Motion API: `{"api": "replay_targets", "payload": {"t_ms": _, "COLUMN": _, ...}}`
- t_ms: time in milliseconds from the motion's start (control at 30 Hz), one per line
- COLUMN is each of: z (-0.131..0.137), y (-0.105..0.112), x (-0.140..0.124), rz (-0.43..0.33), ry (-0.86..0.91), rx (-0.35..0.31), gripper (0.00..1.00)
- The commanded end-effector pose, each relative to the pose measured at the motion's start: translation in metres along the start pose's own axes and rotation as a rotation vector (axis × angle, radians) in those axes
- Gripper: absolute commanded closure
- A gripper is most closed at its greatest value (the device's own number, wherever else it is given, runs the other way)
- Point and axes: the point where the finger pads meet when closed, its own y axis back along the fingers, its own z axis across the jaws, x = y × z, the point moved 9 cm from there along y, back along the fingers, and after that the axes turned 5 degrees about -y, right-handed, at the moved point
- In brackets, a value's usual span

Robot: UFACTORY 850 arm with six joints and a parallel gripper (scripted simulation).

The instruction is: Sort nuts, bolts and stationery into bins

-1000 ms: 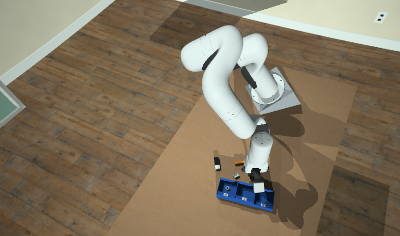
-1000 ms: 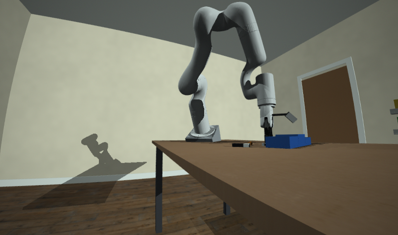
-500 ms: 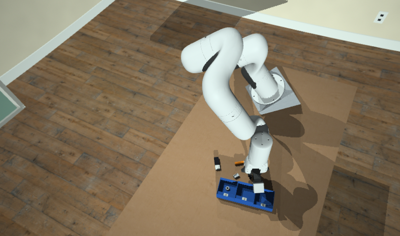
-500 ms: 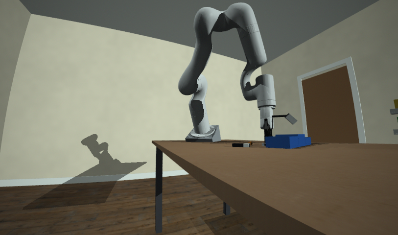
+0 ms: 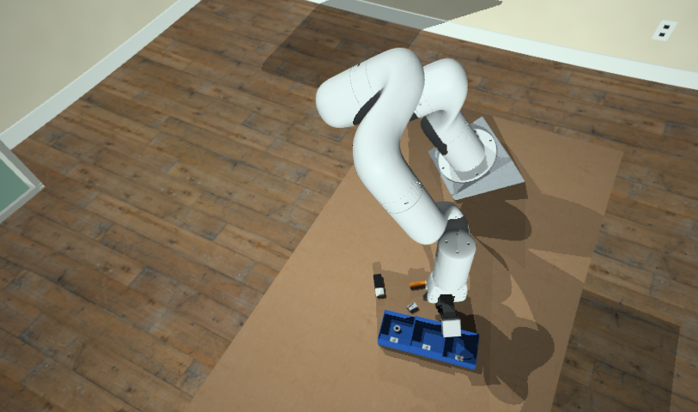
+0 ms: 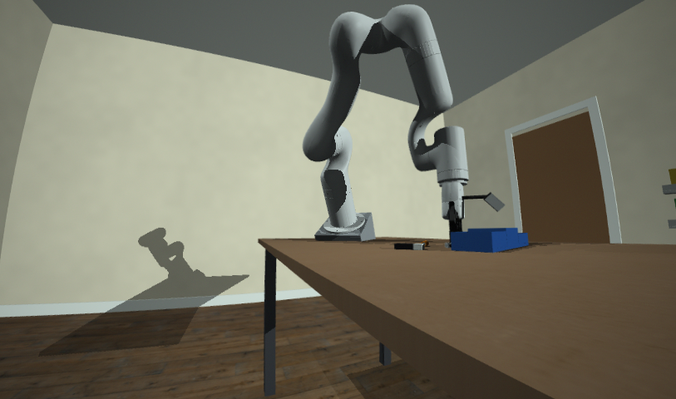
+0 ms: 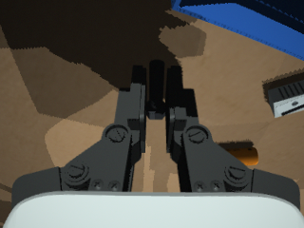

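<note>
My gripper (image 7: 156, 85) is down at the table top, just behind the blue bin (image 5: 426, 339), and is shut on a dark bolt (image 7: 156, 98) that lies between the fingertips. The gripper also shows in the top view (image 5: 444, 305) and the exterior view (image 6: 452, 224). The bin has three compartments with small white labels on its front wall; I cannot read the letters. A dark nut (image 5: 397, 329) lies in the left compartment. An orange item (image 5: 417, 284) lies on the table left of the gripper, and shows in the wrist view (image 7: 243, 151).
A black and white block (image 5: 378, 286) lies further left on the table. A small grey item (image 5: 412, 306) lies just behind the bin and shows in the wrist view (image 7: 288, 95). The arm's base (image 5: 475, 163) stands at the table's far end.
</note>
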Motion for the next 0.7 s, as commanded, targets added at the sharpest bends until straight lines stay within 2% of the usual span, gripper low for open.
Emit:
{"api": "replay_targets", "payload": {"t_ms": 0, "z": 0.0000, "y": 0.0004, "x": 0.0005, "rz": 0.001, "ry": 0.000, "rx": 0.000, "gripper": 1.00}}
{"api": "replay_targets", "payload": {"t_ms": 667, "z": 0.0000, "y": 0.0037, "x": 0.0005, "rz": 0.001, "ry": 0.000, "rx": 0.000, "gripper": 1.00}}
